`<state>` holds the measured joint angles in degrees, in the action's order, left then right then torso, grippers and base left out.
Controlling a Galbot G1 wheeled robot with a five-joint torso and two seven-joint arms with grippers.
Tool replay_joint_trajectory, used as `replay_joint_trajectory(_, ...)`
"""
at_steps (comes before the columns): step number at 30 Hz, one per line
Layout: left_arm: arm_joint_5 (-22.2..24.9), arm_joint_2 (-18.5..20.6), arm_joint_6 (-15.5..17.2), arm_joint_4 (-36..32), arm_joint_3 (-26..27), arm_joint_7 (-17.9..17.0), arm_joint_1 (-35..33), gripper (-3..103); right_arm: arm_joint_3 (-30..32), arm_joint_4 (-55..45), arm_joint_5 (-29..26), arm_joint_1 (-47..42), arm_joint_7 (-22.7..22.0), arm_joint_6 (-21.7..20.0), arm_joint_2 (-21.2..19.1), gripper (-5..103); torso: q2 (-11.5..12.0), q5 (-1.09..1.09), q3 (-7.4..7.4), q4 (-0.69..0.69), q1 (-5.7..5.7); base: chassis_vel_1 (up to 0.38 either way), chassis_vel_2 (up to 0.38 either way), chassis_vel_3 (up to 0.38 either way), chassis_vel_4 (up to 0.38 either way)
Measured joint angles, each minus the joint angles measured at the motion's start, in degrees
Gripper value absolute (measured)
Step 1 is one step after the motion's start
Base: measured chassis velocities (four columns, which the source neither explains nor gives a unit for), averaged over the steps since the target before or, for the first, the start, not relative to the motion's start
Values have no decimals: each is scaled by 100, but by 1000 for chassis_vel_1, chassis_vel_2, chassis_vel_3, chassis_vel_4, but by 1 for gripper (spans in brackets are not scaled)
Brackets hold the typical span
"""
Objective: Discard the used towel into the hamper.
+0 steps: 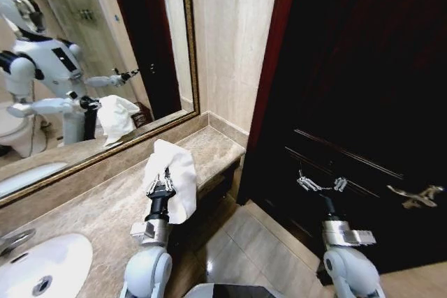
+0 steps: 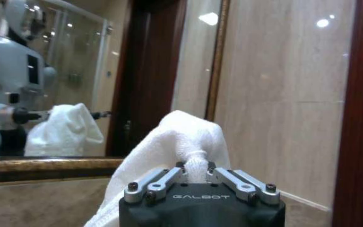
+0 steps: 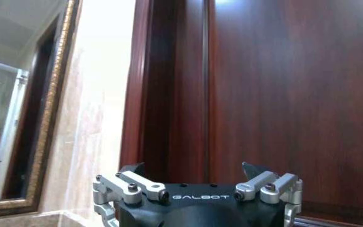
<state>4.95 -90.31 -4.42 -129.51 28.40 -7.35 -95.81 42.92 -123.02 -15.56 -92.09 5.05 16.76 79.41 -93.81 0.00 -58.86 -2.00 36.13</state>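
A white towel is clamped in the left gripper above the marble counter; the pinched fold between the fingers is seen from the left wrist. The right gripper is held spread and empty before the dark door.

Warm indoor light, with strong contrast between pale stone and dark wood.

The door is almost black in the head view, while the marble wall carries two small lamp glares; lines bend near the mirror edges.
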Motion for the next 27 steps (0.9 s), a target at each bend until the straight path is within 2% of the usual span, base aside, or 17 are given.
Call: replay_joint_trajectory(27, 73, 65, 1, 125, -57, 1, 86, 9, 69, 1, 29, -103, -33, 106, 88, 100, 0, 0, 0, 0, 0, -111, -110, -109, -107)
